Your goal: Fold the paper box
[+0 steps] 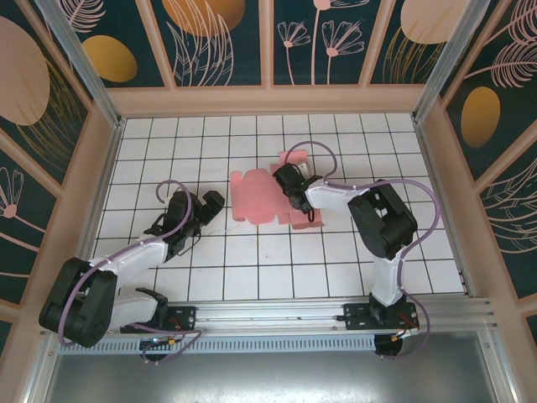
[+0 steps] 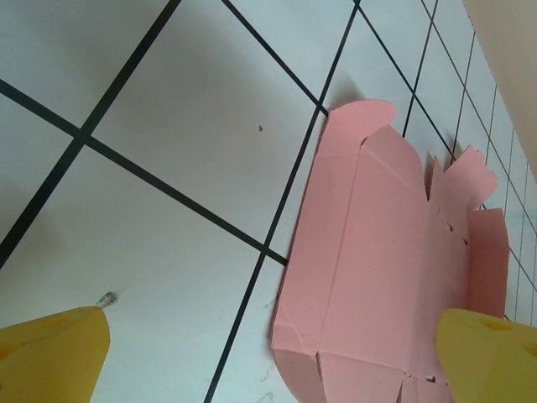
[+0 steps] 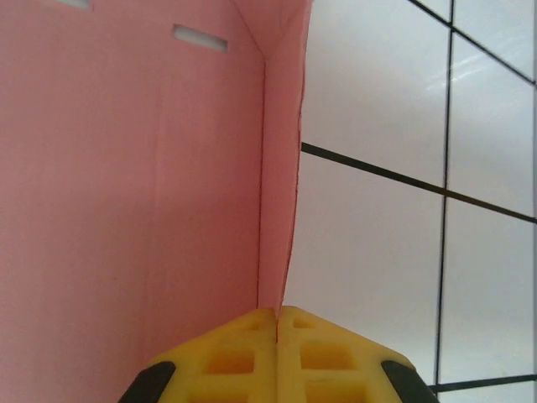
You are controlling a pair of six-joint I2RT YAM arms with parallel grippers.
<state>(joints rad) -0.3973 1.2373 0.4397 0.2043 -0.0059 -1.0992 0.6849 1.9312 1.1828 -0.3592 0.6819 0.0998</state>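
We are holding our left pincer (image 2: 273, 361) spread wide just left of the paper box (image 1: 256, 199), ready, we judge, to work that side. The box is lying mostly flat on the counter (image 1: 252, 269), while our right pincer (image 3: 277, 321), pressed together, is pinching the box's right flap upright, likely to crease it.

We see a robot test cell: a white gridded desk (image 1: 252, 277), floral wall panels (image 1: 218, 42) around it, aluminium rail (image 1: 277, 315) at its near edge.
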